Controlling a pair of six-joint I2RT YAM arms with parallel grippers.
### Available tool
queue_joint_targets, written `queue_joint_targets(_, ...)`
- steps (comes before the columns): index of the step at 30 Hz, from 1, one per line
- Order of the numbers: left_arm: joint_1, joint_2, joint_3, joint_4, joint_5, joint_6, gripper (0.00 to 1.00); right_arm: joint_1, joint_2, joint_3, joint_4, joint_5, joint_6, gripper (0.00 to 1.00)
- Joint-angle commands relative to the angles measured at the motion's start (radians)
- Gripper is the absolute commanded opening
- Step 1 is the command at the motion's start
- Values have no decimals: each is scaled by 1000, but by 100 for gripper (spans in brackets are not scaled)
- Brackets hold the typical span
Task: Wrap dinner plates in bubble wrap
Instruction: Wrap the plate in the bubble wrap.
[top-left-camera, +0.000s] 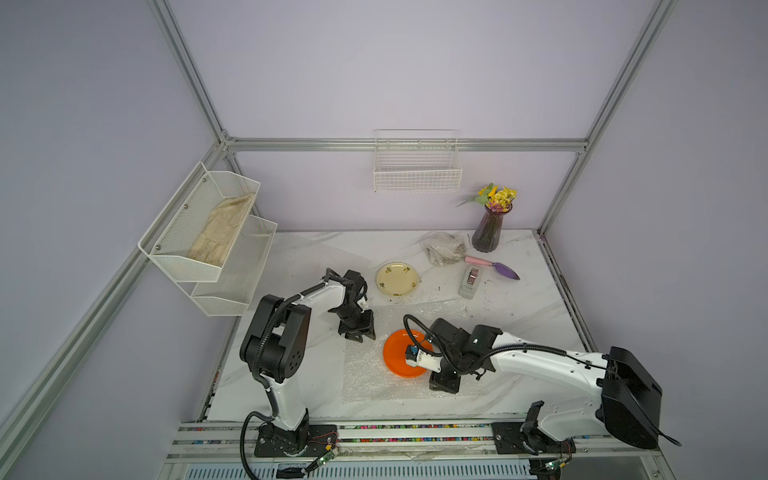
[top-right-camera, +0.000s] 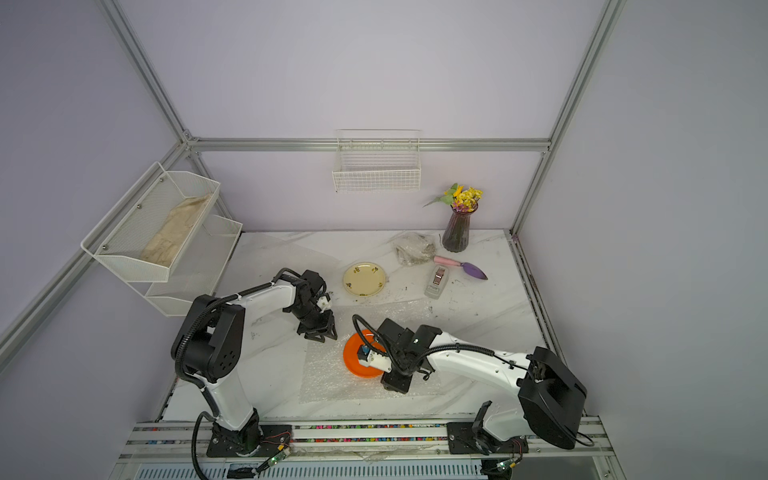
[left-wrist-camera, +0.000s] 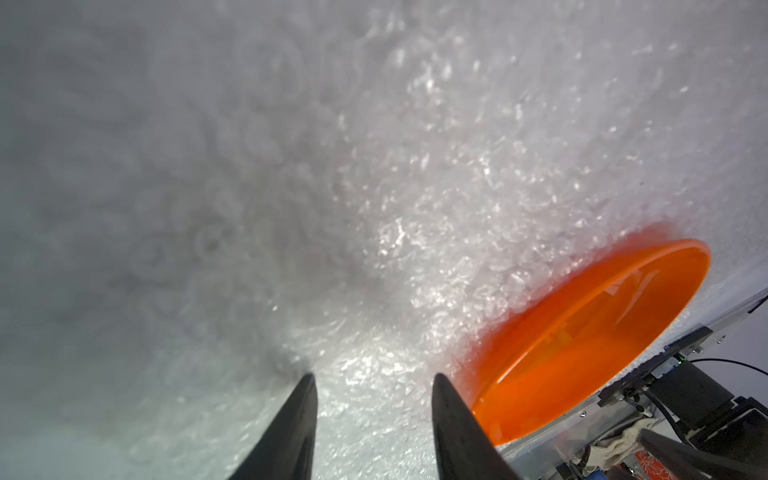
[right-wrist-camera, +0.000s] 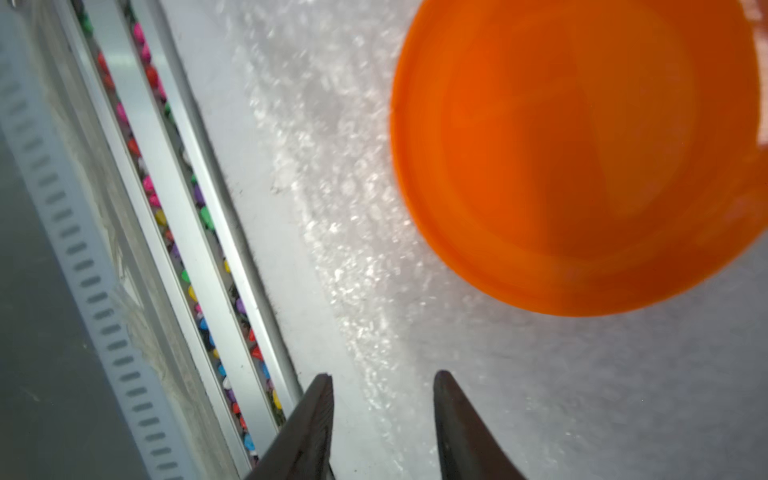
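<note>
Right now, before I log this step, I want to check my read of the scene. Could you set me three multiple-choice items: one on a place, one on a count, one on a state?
1. Where does the orange plate lie?
A) in the wall basket
B) on the bubble wrap
C) beside the vase

2. How many bare plates show in a top view?
A) one
B) two
C) four

3. How do the fingers of the left gripper stand?
A) shut on the bubble wrap
B) shut on the orange plate
C) apart, holding nothing

Key:
1 B, the sheet spreads out under the plate in both top views.
2 B, only the orange plate and the cream plate.
3 C, the left wrist view shows a gap between them, with only bubble wrap behind.
</note>
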Motion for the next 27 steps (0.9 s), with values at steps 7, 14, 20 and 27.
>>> queue_joint_targets(7,-130,-244,-155,-68,-18,-222,45,89,73,-62,-67,195,-157,44)
queue_joint_targets(14,-180,-308,-378,2,-97,-390,46,125,76,-85,-30,214,-141,28)
queue_joint_targets(20,-178,-198,-389,0,-177,-354,45,129,84,-54,-47,217,-147,0)
queue_joint_targets(27,-177,-212,-238,-131,-358,-304,44,124,86,51,-101,178,-120,0)
